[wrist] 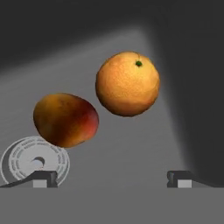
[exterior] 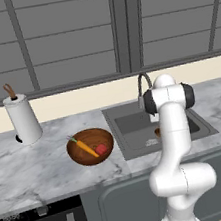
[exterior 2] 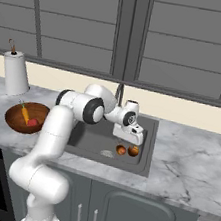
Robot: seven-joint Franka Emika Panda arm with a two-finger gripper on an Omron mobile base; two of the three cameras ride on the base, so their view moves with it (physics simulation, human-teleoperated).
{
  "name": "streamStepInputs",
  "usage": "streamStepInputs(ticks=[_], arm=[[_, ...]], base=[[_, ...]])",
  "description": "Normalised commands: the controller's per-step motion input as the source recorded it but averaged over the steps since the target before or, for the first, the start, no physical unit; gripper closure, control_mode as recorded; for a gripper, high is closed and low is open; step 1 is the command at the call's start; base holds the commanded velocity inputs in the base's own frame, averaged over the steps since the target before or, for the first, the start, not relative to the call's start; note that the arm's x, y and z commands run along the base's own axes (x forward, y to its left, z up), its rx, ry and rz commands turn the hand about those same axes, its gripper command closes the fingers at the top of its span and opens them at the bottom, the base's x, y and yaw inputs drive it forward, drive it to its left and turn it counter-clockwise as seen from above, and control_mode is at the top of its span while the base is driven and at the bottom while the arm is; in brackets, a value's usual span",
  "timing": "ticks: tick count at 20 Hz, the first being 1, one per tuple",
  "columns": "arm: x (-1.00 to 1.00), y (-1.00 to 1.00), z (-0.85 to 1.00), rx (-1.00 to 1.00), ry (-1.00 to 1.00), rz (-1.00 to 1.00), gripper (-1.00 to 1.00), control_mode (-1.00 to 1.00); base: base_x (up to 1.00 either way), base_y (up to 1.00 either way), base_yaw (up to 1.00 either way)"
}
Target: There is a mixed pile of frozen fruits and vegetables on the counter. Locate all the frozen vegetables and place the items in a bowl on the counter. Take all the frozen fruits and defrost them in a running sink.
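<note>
I see the gripper (wrist: 112, 178) hanging over the sink (exterior 2: 90, 138), fingers spread wide and holding nothing. Both frozen fruits (wrist: 127, 83) lie on the basin floor just beside the drain (wrist: 35, 162). The carrot (exterior: 85, 148) and the red piece (exterior: 101, 149) sit in the bowl (exterior: 85, 159) on the counter (exterior: 36, 170).

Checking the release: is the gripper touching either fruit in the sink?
Apart. The hand view shows the open gripper with both fruits beyond its fingertips.
</note>
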Motion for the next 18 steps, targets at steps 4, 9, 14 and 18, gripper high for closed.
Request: streamStepInputs(ticks=[4, 9, 14, 18], arm=[[-0.25, 0.00, 0.75, 0.00, -0.09, -0.01, -1.00, -1.00], [-0.28, 0.00, 0.66, 0.00, -0.05, 0.00, -1.00, -1.00], [-0.16, 0.02, 0.80, 0.01, 0.00, 0.00, -1.00, -1.00], [-0.20, 0.23, 0.63, 0.03, 0.00, 0.00, -1.00, -1.00]], base=[[0.00, 0.00, 0.00], [0.00, 0.00, 0.00], [0.00, 0.00, 0.00], [0.00, 0.00, 0.00]])
